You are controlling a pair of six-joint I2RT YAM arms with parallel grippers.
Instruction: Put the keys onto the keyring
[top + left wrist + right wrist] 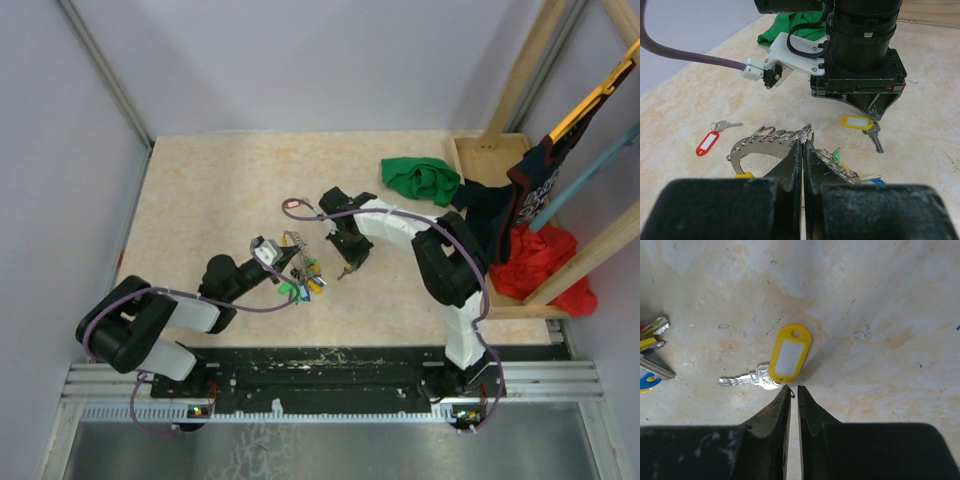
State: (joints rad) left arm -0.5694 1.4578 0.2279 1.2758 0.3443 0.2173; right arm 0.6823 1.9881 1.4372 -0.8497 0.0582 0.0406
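My right pincer point(794, 390) is nearly closed, holding nothing; the key with the yellow tag point(789, 354) could slide away if I bump it.

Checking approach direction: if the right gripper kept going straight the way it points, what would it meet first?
Most likely the key with the yellow tag, lying on the table directly ahead of the right gripper. Its fingers are almost closed; depth is hard to judge.

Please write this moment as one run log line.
left fingers: shut on keyring | right fingers: nearly shut above yellow-tagged key | key: on table
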